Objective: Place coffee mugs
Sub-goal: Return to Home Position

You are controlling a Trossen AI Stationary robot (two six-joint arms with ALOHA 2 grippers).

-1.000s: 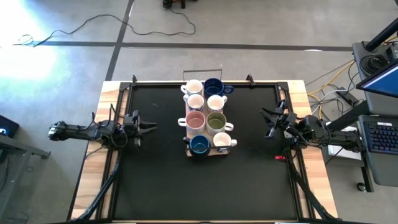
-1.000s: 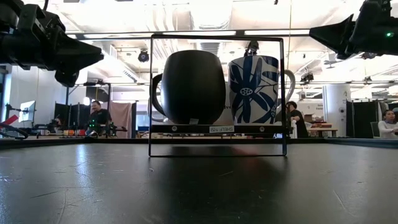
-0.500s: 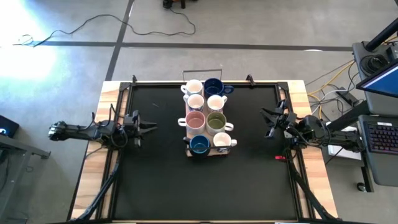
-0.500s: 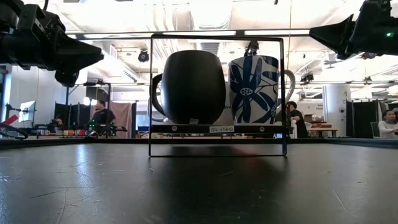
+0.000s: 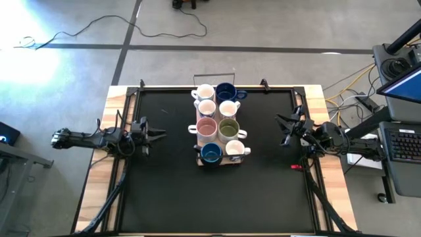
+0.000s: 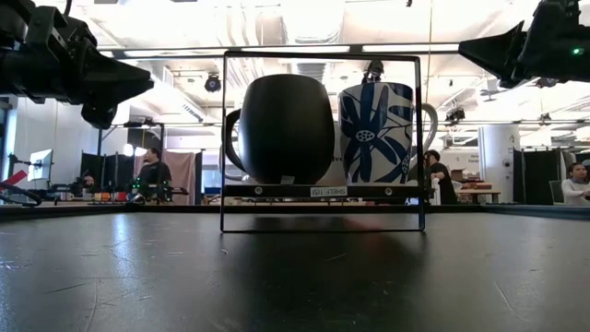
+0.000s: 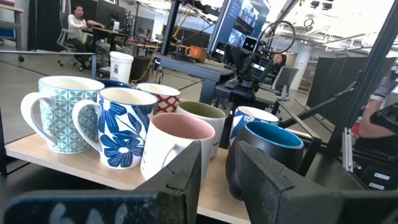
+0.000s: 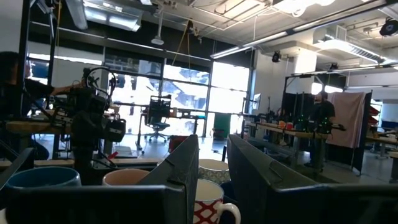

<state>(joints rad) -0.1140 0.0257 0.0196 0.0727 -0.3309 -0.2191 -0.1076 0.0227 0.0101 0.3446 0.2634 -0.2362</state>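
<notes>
Mugs (image 8: 127,177) (red-patterned mug (image 8: 208,208) included) sit beyond the right gripper's (image 8: 212,142) parted jaws.

Mugs (image 5: 227,129) on shelf (image 6: 323,191), shelf amid table (image 5: 164,191)

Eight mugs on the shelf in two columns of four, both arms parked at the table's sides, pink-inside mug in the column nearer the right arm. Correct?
Not quite. The high view shows the pink-inside mug in the column nearer the left arm; the olive mug beside it is on the side of the right arm. The rest holds.
</notes>
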